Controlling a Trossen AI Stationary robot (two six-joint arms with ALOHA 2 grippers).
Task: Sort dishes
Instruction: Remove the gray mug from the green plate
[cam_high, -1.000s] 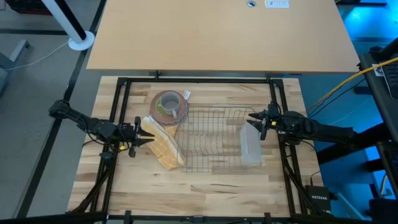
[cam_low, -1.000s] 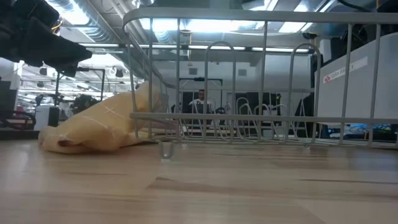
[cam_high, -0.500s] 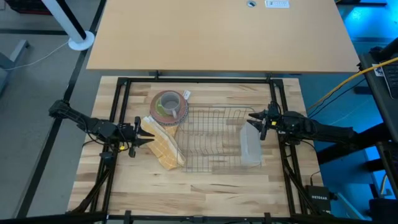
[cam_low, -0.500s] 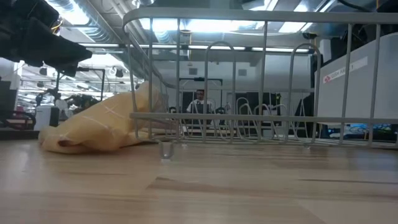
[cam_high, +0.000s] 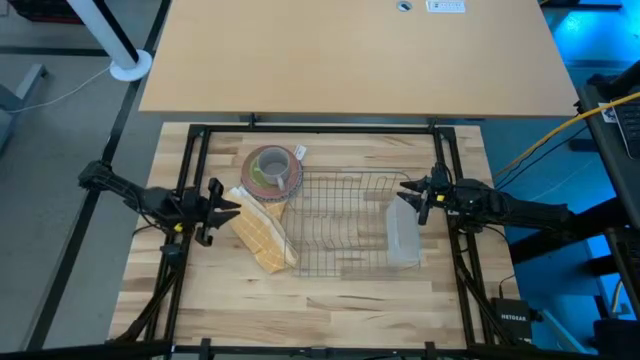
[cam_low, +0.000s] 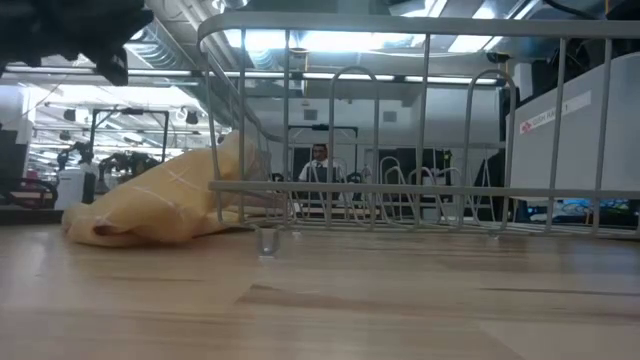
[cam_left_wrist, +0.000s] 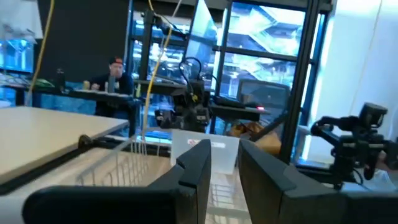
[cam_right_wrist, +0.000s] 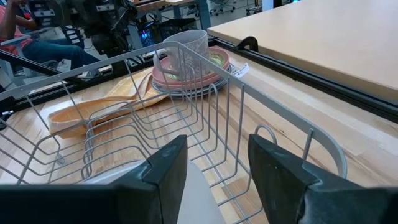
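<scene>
The dishes (cam_high: 272, 170) stand stacked on the table by the far left corner of a wire rack (cam_high: 345, 225). A grey mug (cam_right_wrist: 186, 46) sits on top in a small green bowl, over pink and white pieces (cam_right_wrist: 186, 79). My left gripper (cam_high: 226, 200) is open and empty, raised above the table left of the stack and above the yellow checked cloth (cam_high: 262, 235). My right gripper (cam_high: 410, 190) is open and empty, above the rack's right side, over the far end of the clear tray (cam_high: 402, 232).
The yellow cloth (cam_low: 150, 205) lies on the table with one edge against the rack's left side. The clear tray stands inside the rack at its right (cam_low: 570, 130). A black frame (cam_high: 320, 128) borders the table. People sit in the room beyond.
My left gripper has risen from just above the cloth's left edge and gone a little toward the table's far and left edges, tipping its fingers up to about level. The cloth lies as before.
</scene>
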